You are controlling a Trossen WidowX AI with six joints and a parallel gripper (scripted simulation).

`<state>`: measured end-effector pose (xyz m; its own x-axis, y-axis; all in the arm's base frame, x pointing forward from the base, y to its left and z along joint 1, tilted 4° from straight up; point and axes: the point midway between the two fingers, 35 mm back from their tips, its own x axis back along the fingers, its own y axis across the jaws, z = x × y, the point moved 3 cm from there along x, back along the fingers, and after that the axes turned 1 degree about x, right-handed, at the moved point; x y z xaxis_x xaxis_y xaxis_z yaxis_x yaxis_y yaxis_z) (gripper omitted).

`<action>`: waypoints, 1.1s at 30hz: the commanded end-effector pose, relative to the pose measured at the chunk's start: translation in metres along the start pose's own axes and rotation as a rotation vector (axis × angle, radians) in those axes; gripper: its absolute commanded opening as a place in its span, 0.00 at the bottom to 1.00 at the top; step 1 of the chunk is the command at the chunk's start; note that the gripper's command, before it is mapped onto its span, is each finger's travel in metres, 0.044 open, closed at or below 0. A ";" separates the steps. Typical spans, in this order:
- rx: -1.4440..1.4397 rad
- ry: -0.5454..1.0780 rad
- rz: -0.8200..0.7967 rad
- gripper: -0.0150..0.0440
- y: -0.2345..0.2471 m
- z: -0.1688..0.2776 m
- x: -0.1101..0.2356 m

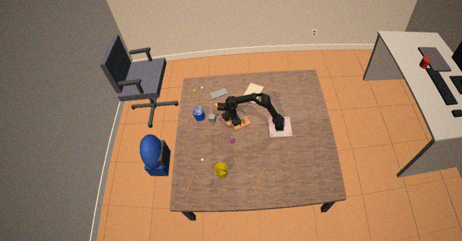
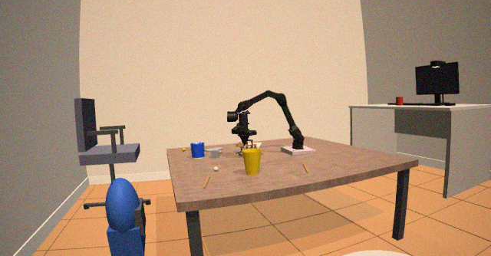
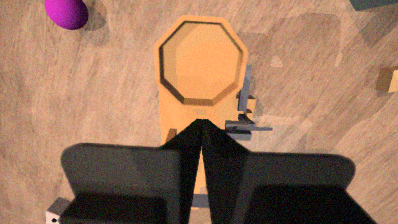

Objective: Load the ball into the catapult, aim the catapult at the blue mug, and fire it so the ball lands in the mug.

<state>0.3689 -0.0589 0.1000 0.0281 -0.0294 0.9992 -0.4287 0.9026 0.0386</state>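
Gripper (image 3: 202,122): fingers pressing together, gripping nothing, tips pressed down on the catapult (image 3: 200,90) arm just behind its cup, which is showing no ball inside.
Catapult: sitting mid-table, near the mug (image 1: 198,113).
Purple ball (image 3: 66,12): lying on the table (image 1: 289,169) beside the cup.

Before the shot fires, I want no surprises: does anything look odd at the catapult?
Yes. The catapult's octagonal cup is empty, with no ball loaded. The gripper is shut on nothing, its tips pressed on the arm just behind the cup. A purple ball lies loose on the table nearby.
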 end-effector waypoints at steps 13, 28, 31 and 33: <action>0.000 -0.004 -0.005 0.25 0.002 -0.007 -0.024; 0.001 -0.006 0.001 0.39 0.000 -0.013 -0.013; 0.000 -0.006 -0.003 0.52 0.001 -0.028 0.008; 0.000 -0.006 -0.005 0.61 0.003 -0.034 0.017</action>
<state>0.3912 -0.0480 0.1015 0.0349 -0.0326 0.9989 -0.4300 0.9017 0.0445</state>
